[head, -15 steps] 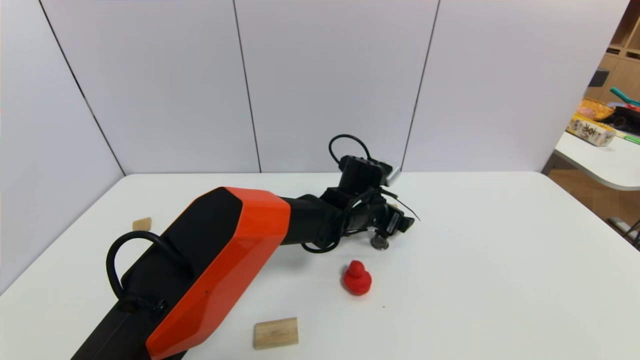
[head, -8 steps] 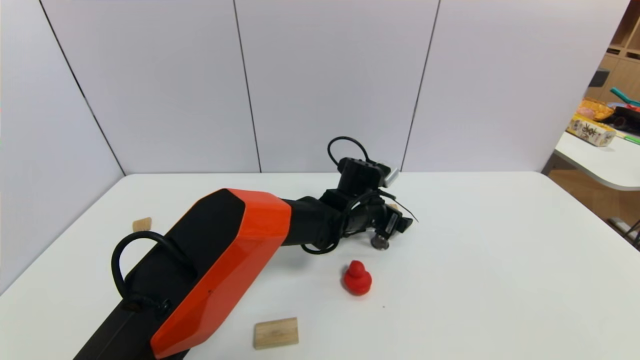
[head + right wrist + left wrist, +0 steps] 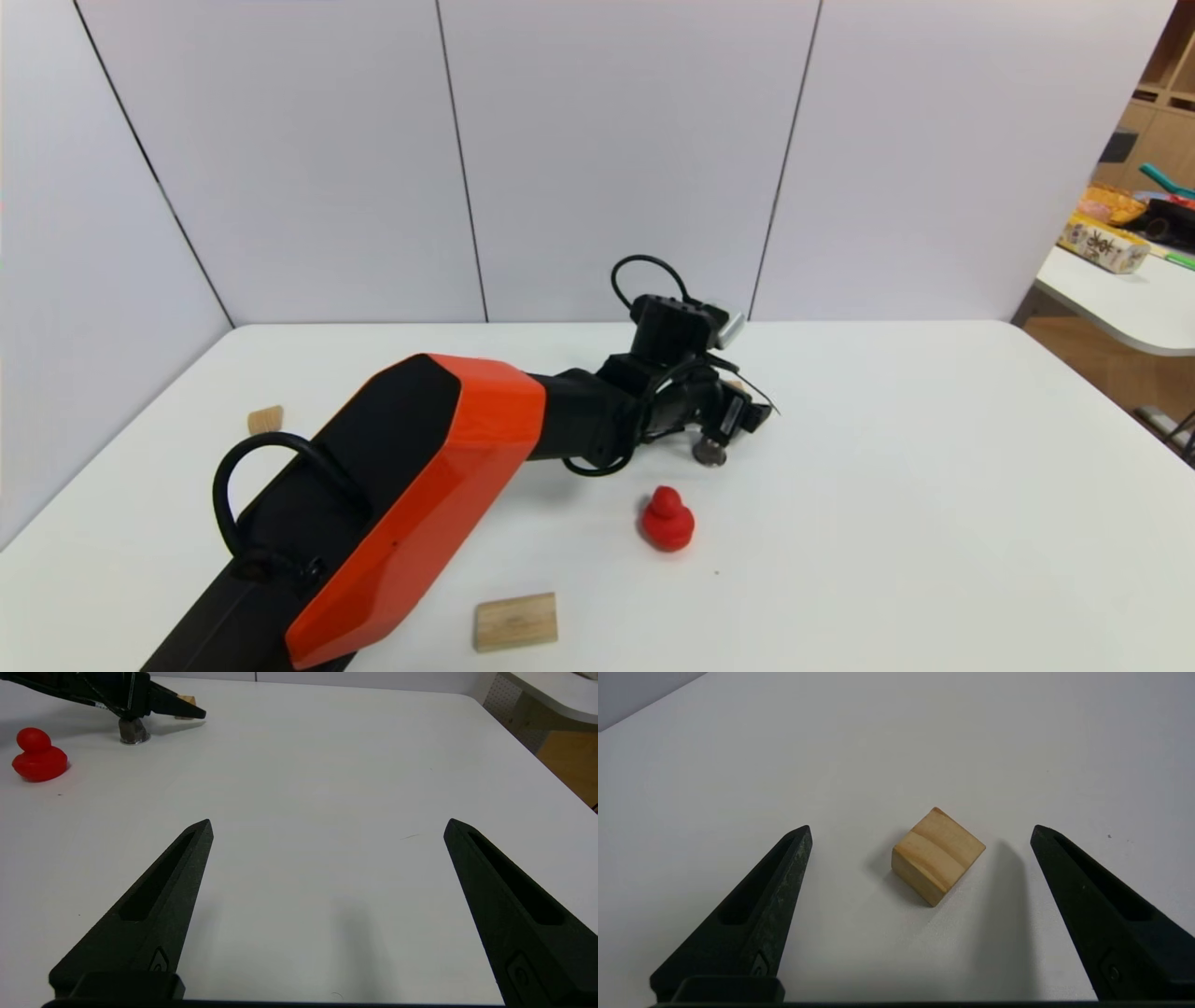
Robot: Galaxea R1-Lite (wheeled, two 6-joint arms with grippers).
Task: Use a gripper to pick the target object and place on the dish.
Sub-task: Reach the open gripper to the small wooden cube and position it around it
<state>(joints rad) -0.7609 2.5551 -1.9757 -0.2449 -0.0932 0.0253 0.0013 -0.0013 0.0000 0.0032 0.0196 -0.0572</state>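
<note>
The target object [image 3: 937, 855], a small light-wood cube with a darker stripe, rests on the white table. My left gripper [image 3: 920, 828] is open, low over the table, one finger on each side of the cube with a gap on both sides. In the head view the left gripper [image 3: 747, 411] reaches out at the end of the orange-and-black arm to mid-table. From the right wrist view the cube [image 3: 187, 699] shows just past the left fingertips [image 3: 198, 715]. My right gripper [image 3: 328, 821] hangs open over bare table. The dish is out of view.
A red rubber duck [image 3: 667, 519] sits near the left hand. A small grey metal stub [image 3: 709, 452] stands under that hand. A rectangular wooden block [image 3: 515, 621] lies near the front edge and a small ridged wooden piece [image 3: 265, 418] at the far left.
The left arm has stayed almost still over the table. Its jaws have stayed wide open and the objects have not moved.
</note>
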